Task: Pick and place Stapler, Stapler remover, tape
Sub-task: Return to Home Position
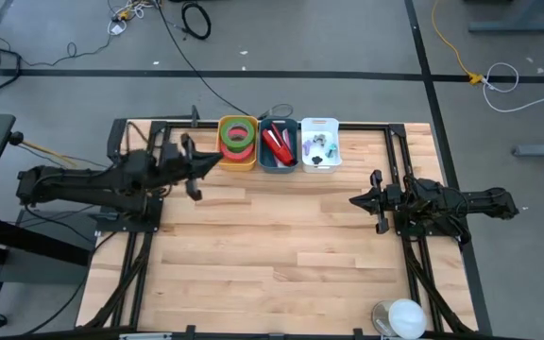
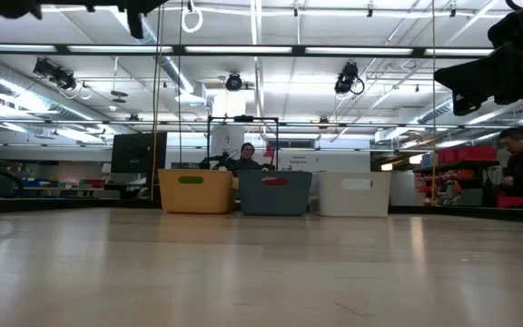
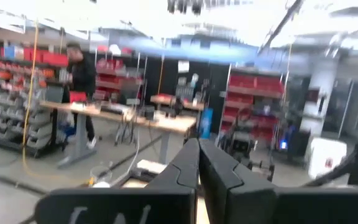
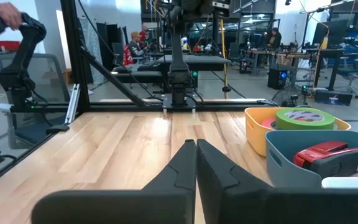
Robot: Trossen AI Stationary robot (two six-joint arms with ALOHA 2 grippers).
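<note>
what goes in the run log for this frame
left gripper shut by yellow bin | right gripper shut at right | tape in yellow bin

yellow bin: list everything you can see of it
The yellow bin is an open-topped rectangular tub, plastic by its look, with a handle slot in its front wall. It stands upright at the far edge of the table, leftmost of three bins, close beside the dark blue bin. Inside lie a green tape roll and a pinkish-red tape roll. The left gripper, shut, hangs near its left side, not touching it.
</note>
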